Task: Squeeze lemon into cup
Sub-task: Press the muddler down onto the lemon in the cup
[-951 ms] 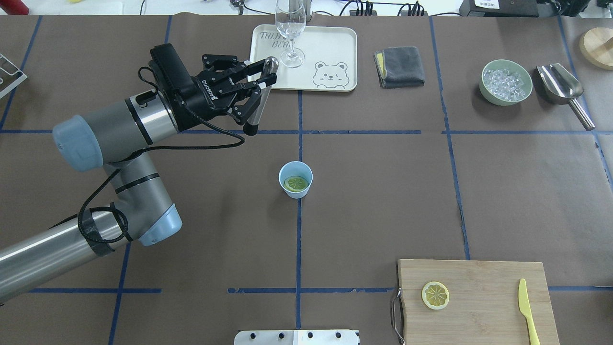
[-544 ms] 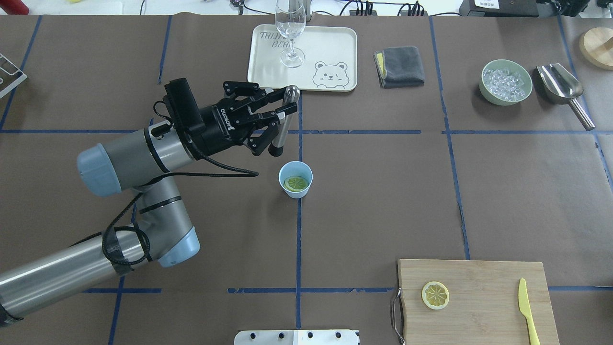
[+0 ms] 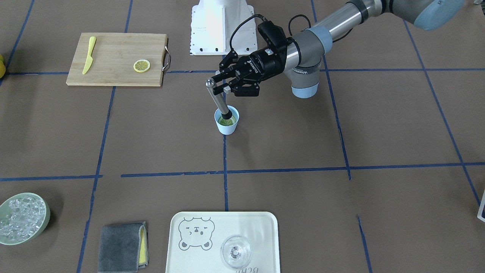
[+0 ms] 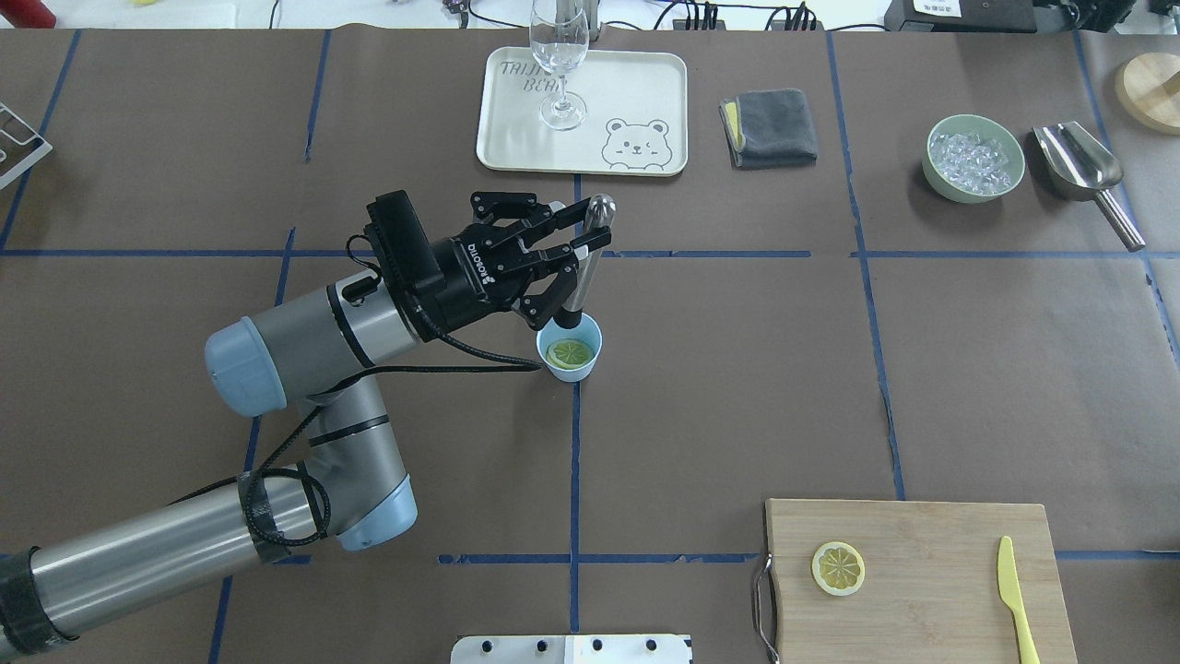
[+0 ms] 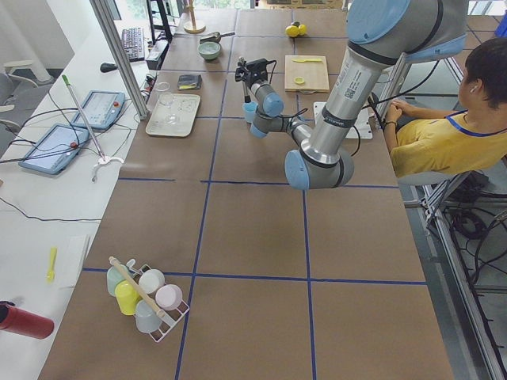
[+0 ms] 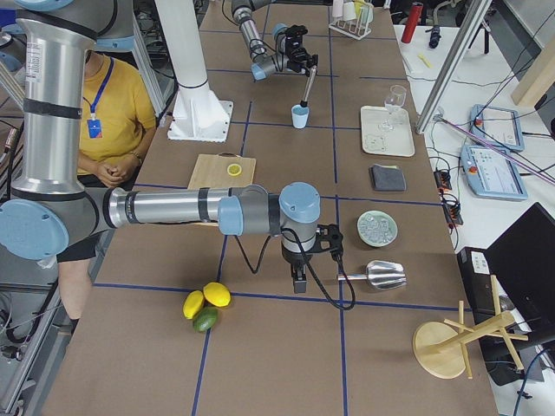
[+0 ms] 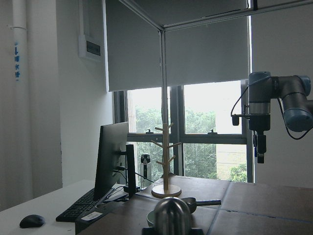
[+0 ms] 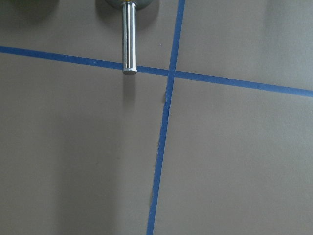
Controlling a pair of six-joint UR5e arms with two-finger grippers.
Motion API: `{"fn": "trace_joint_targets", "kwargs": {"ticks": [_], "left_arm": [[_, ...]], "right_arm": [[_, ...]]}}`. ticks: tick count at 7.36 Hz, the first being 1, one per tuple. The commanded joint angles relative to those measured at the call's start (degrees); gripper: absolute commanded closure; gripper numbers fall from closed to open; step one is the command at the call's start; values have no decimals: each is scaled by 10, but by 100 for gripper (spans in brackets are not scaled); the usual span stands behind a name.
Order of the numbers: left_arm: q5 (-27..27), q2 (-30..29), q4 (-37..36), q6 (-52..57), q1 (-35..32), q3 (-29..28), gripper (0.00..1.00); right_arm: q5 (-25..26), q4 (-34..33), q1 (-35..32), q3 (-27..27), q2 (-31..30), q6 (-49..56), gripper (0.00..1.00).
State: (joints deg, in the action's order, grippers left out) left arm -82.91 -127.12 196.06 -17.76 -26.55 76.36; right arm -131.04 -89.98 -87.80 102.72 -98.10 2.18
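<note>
Cutting board (image 4: 922, 530): near right; holds one lemon slice (image 4: 838, 568) and a yellow knife (image 4: 1012, 590).
Right gripper (image 6: 298, 283): table's right end, near the scoop (image 6: 381, 276); spread or pressed together, cannot tell.
Cup (image 4: 572, 373): mid-table, upright; second lemon slice (image 4: 569, 352) flat inside.
Left gripper (image 4: 583, 247): just beyond the cup, pinching a tilted metal muddler (image 4: 581, 286); its black tip sits in the cup's mouth.

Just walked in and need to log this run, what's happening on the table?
The left gripper is shut on a metal muddler, whose black tip is at the mouth of the cup, above a lemon slice lying inside. Whether it touches the slice is unclear. A second slice sits on the cutting board.
</note>
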Motion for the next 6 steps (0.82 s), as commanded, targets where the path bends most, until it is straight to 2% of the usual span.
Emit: {"fn": "trace_joint_targets", "kwargs": {"ticks": [1,3,6], "left_arm": [[1,-1,4,1,9,-12,100],[13,-1,43,4,19,-48,100],[36,-1,47,11,42,-68,100]], "right_arm": [[-1,1,0,-2,0,-1,0],[0,1,0,-2,0,-1,0],[0,1,0,-3,0,-1,0]]}}
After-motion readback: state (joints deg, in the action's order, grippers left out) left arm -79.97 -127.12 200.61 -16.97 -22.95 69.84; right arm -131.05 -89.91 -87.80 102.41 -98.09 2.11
